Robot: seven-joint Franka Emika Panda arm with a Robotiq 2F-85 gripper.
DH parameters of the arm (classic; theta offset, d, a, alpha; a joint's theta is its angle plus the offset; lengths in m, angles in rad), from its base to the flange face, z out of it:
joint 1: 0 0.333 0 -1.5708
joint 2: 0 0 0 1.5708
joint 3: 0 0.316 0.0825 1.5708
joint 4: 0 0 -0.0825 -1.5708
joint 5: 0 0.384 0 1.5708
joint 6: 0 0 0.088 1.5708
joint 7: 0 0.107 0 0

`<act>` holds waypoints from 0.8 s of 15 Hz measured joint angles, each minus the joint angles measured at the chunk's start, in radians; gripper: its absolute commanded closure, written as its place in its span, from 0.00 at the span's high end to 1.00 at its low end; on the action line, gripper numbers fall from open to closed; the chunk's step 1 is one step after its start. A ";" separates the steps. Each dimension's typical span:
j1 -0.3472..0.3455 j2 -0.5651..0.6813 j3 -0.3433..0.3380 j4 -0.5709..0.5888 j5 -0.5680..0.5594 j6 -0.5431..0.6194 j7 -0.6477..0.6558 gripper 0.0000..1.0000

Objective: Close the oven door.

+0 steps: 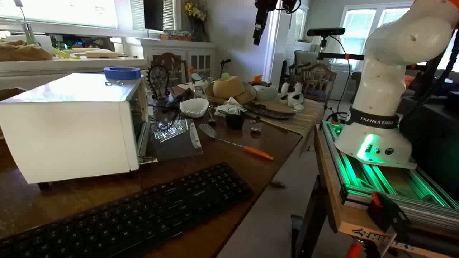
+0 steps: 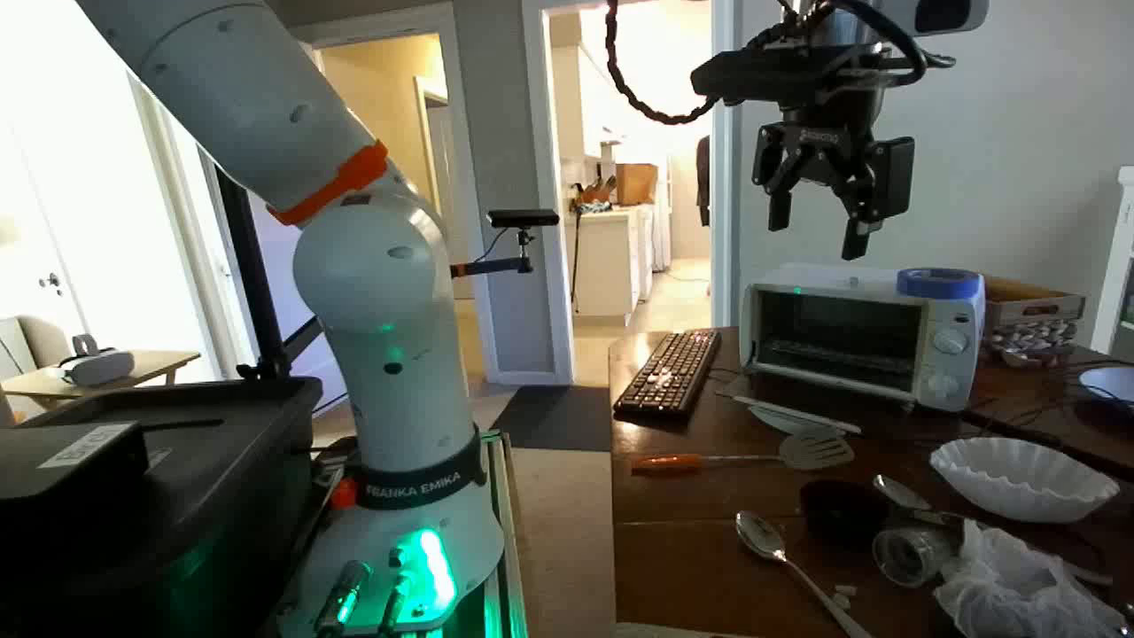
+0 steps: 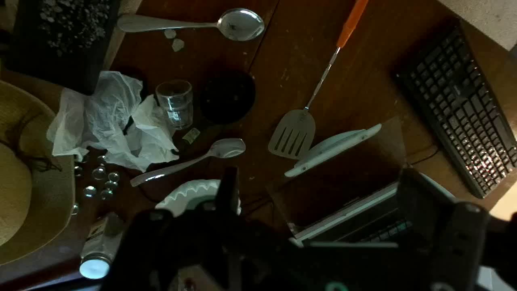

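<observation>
Your gripper [image 2: 817, 232] hangs above table [image 2: 687, 505], spread wide, grasping nothing. Oven door [image 1: 175, 147] lowered, reaching out from front of oven [image 1: 73, 132]. You see knobs [image 2: 951, 341] only in an exterior view; blue tape roll [image 1: 122, 73] atop oven in both exterior views, outside wrist view. Count: one oven, one oven door, two knobs, one blue tape roll, one keyboard [image 1: 143, 211], one slotted spatula [image 3: 302, 116], two metal spoons [image 3: 202, 25].

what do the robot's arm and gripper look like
The rounded white robot arm has an orange band, a black collar marked FRANKA EMIKA and a green light strip. Its angular black gripper has two jointed fingers; a ribbed black cable loops nearby.
</observation>
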State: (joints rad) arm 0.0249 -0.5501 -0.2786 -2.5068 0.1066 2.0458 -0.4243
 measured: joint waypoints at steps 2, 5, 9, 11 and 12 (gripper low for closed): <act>0.000 0.000 0.000 0.000 0.000 0.000 0.000 1.00; 0.000 0.000 0.000 0.000 0.000 0.000 0.000 1.00; -0.006 0.000 0.008 -0.002 0.010 0.007 0.007 1.00; -0.006 0.006 0.027 -0.011 0.058 0.018 0.047 0.75; -0.005 0.011 0.040 -0.016 0.089 0.024 0.081 0.73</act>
State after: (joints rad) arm 0.0195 -0.5391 -0.2382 -2.5224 0.1957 2.0700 -0.3428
